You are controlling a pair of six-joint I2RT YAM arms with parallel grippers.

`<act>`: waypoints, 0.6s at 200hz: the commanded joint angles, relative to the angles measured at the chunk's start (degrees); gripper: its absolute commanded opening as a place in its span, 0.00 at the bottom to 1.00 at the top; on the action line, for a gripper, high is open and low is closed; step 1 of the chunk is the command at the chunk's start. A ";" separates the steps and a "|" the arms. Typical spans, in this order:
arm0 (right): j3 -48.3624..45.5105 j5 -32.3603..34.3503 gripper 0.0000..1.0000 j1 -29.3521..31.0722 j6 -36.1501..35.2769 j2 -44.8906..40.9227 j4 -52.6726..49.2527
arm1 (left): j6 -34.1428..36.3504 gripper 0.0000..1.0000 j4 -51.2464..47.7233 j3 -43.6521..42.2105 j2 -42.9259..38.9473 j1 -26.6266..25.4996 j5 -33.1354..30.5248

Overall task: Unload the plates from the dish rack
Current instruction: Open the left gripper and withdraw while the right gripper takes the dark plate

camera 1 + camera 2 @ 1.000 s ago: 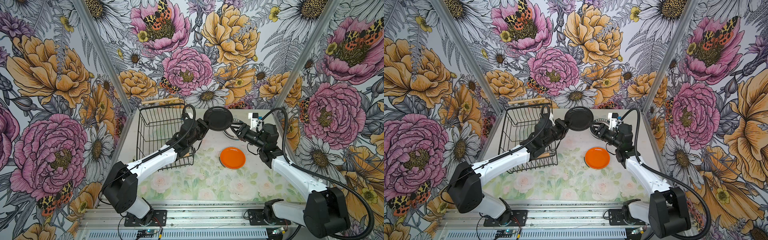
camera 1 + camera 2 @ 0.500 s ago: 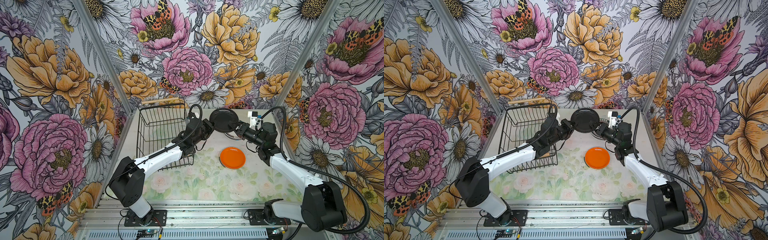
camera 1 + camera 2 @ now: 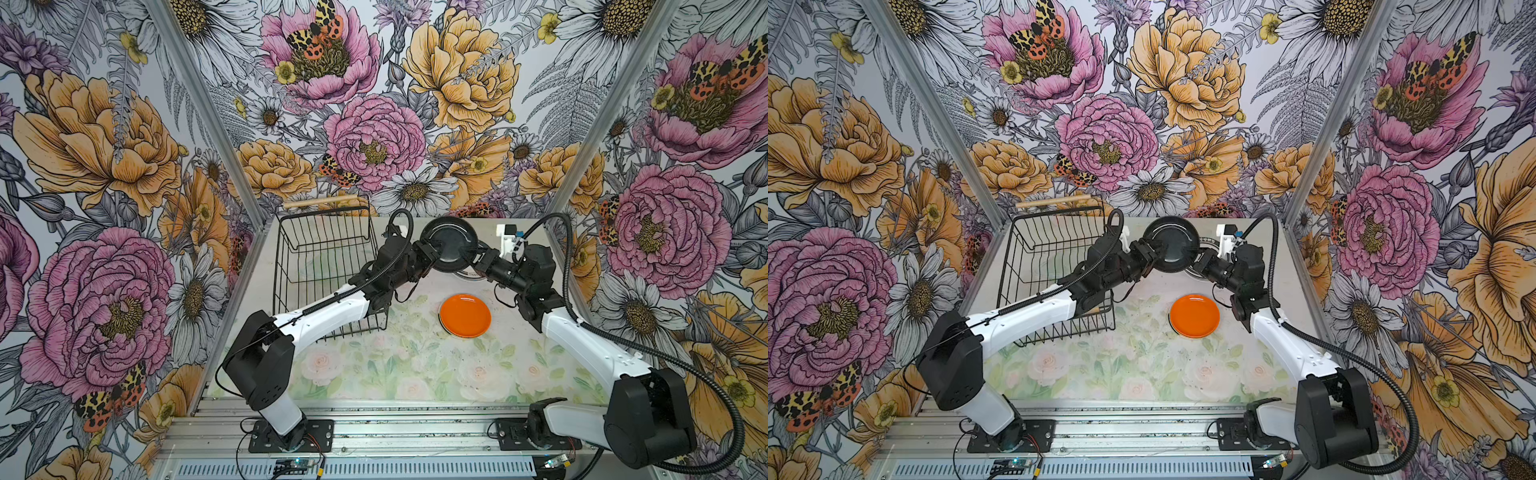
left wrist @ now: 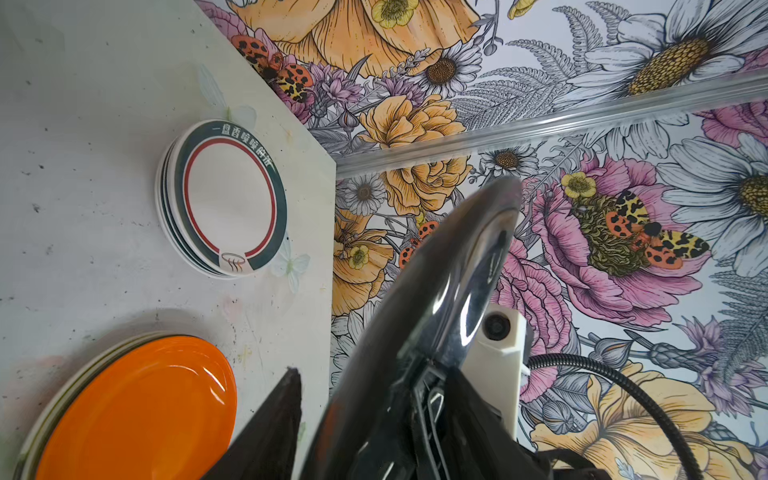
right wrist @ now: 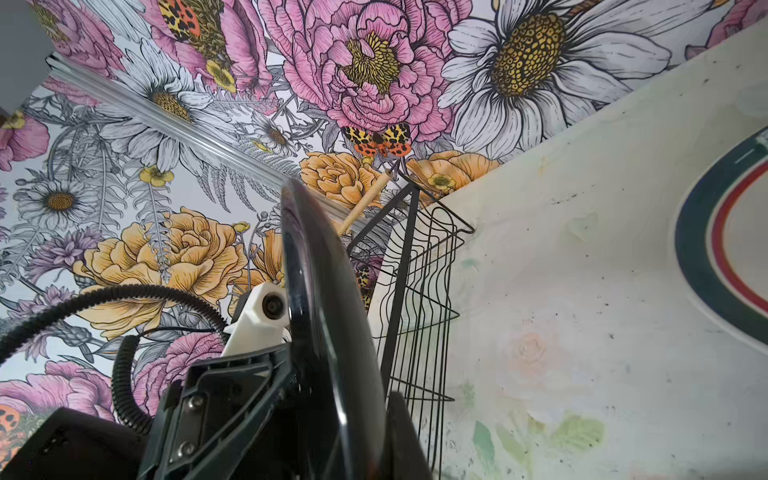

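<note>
**A:** Where is the black plate [image 3: 449, 245]?

**B:** In the air above the back of the bench [image 3: 395, 365], to the right of the rack [image 3: 320, 237]; it hangs tilted between the two arms, with its hollow face showing in both top views.

**A:** Who has hold of it?

**B:** The right end effector [image 3: 478, 261] is clamped tight on its right rim; the left end effector [image 3: 427, 254] sits at the opposite rim with its jaws parted. In the left wrist view one finger [image 4: 278, 415] stands clear of the plate, with bench showing in the gap; the other finger is hidden behind the plate, so I cannot tell whether it touches.

**A:** And the other plates?

**B:** The orange plate [image 3: 465, 315] lies flat on the bench, nearer the front than the black one; it tops a small stack, whose rims peek out beneath it in the left wrist view. A second stack, the green-rimmed plates [image 4: 228, 199], sits near the back right corner; in both top views the black plate and the right end effector cover much of it.

**A:** The rack?

**B:** It stands on the left of the bench; one wooden handle [image 3: 318, 202] is at its far end, by the wall.
</note>
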 commanded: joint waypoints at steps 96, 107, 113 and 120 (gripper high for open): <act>21.25 42.15 0.00 -5.59 -40.65 -10.29 -46.46 | 30.38 0.70 -54.93 2.04 -23.75 0.24 -25.01; 19.27 45.10 0.00 -5.65 -38.39 -11.10 -48.25 | 29.43 0.71 -59.15 -1.15 -27.65 1.39 -30.62; 18.31 46.22 0.00 -5.63 -37.09 -11.33 -49.47 | 28.42 0.71 -61.38 -2.55 -29.88 2.61 -32.62; 17.29 47.29 0.00 -5.64 -35.41 -11.38 -51.26 | 27.54 0.72 -63.64 -4.40 -32.66 4.60 -34.16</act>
